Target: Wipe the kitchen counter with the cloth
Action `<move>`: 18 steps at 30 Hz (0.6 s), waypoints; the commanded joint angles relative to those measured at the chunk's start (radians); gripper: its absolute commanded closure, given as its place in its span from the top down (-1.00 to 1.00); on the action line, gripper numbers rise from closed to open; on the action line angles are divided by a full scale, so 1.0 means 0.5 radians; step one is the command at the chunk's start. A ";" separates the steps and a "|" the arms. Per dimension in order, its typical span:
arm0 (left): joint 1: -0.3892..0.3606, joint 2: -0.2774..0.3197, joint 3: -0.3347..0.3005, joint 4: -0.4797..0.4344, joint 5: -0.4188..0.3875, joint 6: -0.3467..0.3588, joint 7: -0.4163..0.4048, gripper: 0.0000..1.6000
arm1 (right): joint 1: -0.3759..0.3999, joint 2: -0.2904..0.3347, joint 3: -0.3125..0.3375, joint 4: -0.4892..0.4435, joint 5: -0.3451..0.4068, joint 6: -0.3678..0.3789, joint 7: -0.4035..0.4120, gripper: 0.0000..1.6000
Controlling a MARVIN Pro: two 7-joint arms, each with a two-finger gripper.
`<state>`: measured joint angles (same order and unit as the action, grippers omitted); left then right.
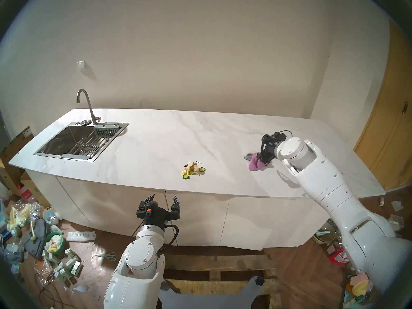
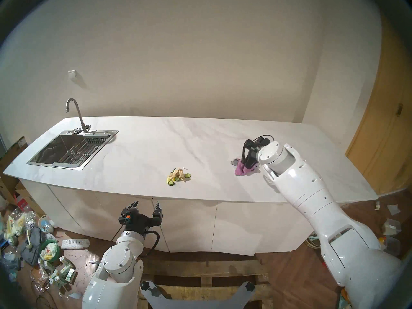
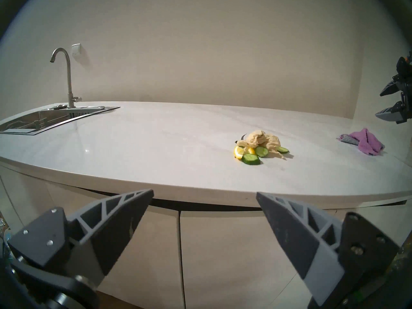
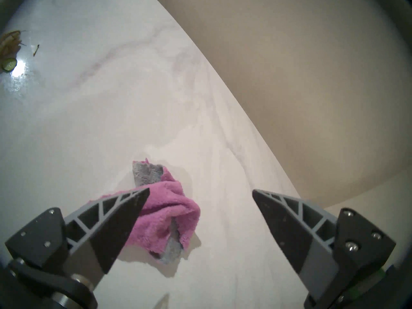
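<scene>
The kitchen counter (image 1: 167, 141) is a long white marble-look slab. The cloth (image 1: 255, 164) (image 4: 165, 212), purple with a grey underside, lies crumpled on its right part. My right gripper (image 4: 200, 192) (image 3: 379, 104) hangs open just above the cloth, with nothing between its fingers. The left wrist view shows a gap between those fingers and the cloth (image 3: 365, 143). My left gripper (image 1: 163, 196) (image 3: 204, 193) is open and empty, in front of the counter's front edge and just above its top, facing the counter.
A pile of food scraps (image 1: 193, 169) (image 3: 260, 145), with cucumber slices, lemon and beige peelings, lies mid-counter near the front. A steel sink (image 1: 66, 157) and curved faucet (image 1: 85, 103) are at the left end. Clutter covers the floor (image 1: 44, 235) at left.
</scene>
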<state>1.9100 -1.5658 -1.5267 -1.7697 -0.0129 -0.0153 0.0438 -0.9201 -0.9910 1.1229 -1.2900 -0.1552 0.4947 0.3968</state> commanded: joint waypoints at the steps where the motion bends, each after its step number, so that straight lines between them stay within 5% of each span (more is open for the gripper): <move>1: -0.017 0.001 0.004 -0.046 0.000 -0.013 -0.006 1.00 | -0.050 0.119 0.273 -0.074 0.284 0.083 -0.045 1.00; 6: -0.016 0.002 0.004 -0.050 -0.001 -0.014 -0.007 1.00 | -0.192 0.065 0.444 -0.162 0.535 0.095 -0.171 1.00; 7: -0.015 0.002 0.004 -0.051 -0.001 -0.014 -0.007 1.00 | -0.263 -0.002 0.572 -0.197 0.572 0.090 -0.195 1.00; 10: -0.013 0.003 0.004 -0.055 -0.002 -0.014 -0.008 1.00 | -0.336 -0.031 0.597 -0.261 0.706 0.081 -0.300 1.00; 18: -0.008 0.004 0.004 -0.063 -0.004 -0.012 -0.012 1.00 | -0.500 -0.173 0.821 -0.388 0.842 -0.049 -0.545 1.00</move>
<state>1.9100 -1.5657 -1.5265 -1.7706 -0.0129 -0.0153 0.0438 -1.1010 -1.0116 1.4297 -1.4150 0.2053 0.5253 0.2079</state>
